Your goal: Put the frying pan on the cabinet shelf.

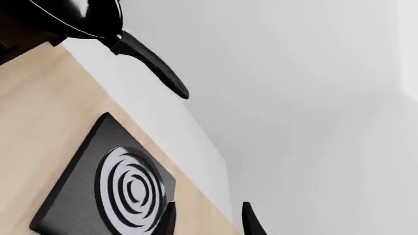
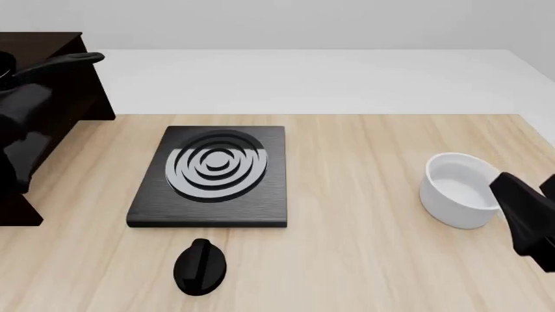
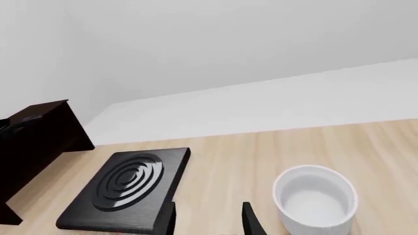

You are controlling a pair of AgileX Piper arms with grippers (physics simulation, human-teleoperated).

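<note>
1. Front view: the cabinet shelf (image 2: 52,97) fills the far left, with the left arm dark against it.
2. The frying pan (image 1: 98,19) sits up on the cabinet, ahead of the left gripper (image 1: 207,218), whose fingers stand apart, holding nothing.
3. The right gripper (image 3: 207,218), also spread and empty, hovers beside the white pot (image 3: 314,203).
4. Judged: back the left arm straight away, clear of the handle (image 2: 74,60).

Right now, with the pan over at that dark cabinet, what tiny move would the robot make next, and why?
Probably back the left gripper a little further from the cabinet. Its fingers look apart and empty, while the frying pan seems to sit on the cabinet, handle sticking out. I cannot tell whether the pan rests fully on the shelf.
</note>
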